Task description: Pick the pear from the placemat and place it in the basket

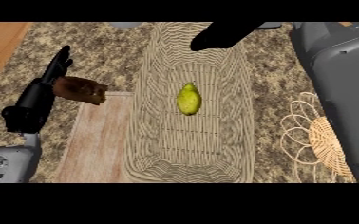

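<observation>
The pear [188, 98] lies on the floor of the wicker basket [151, 123], long axis toward the bench's far edge. The right hand [216, 35] hovers beyond it over the far rim (fingers curled, holding nothing). The left hand [54, 71] rests open near the bench's left edge.

Pear [188, 99] lies in basket [151, 76]; placemat [329, 142] apparently right of it.

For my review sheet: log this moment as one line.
pear: in basket | right robot hand: above basket's far end, empty | left robot hand: open, resting left
</observation>
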